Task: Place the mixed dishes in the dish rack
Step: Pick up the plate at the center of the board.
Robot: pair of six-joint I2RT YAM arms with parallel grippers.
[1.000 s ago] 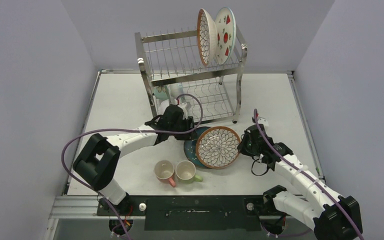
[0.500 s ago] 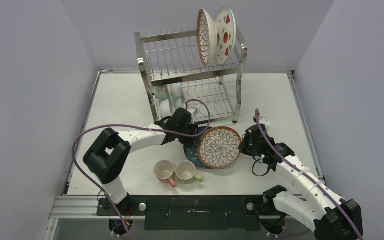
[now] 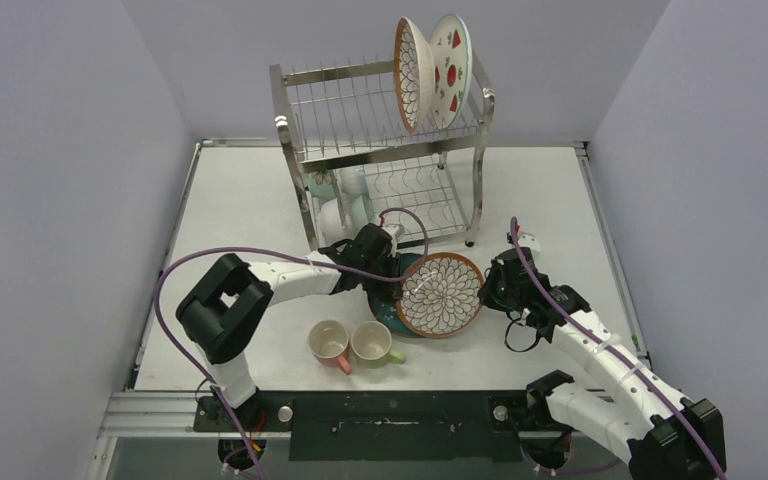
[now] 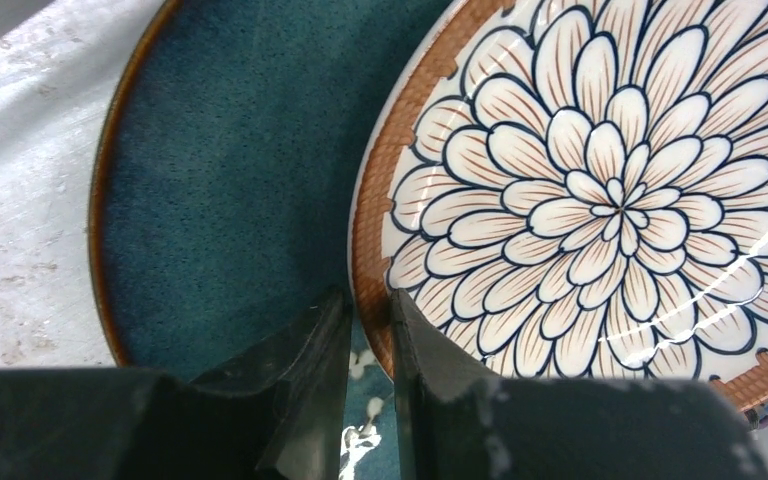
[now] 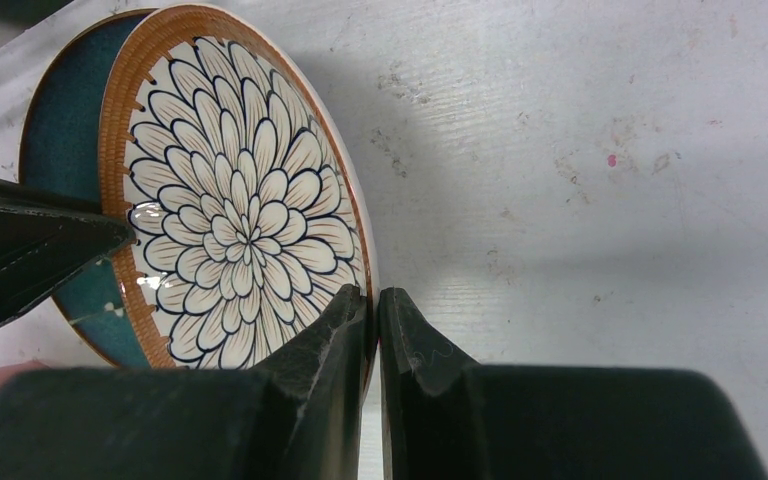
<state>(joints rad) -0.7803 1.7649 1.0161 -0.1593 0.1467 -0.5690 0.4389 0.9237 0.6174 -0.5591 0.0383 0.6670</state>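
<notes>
petal plate [image 3: 440, 293] tilted up, frame centre. right gripper [image 5: 372, 298] pinches its right rim. left gripper [image 4: 368, 306] jaws narrow astride the left rim, clamp unclear. dish rack [image 3: 380, 155] lies above.

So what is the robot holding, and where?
The round brown-rimmed petal-pattern plate. The right gripper pinches its rim, holding it tilted. The left gripper straddles the opposite rim; whether it grips cannot be told.

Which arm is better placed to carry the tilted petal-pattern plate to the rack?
Probably left: the left end effector straddles the brown-rimmed petal-pattern plate's rim on the side nearer the steel wire rack. The right end effector pinches the far rim.
</notes>
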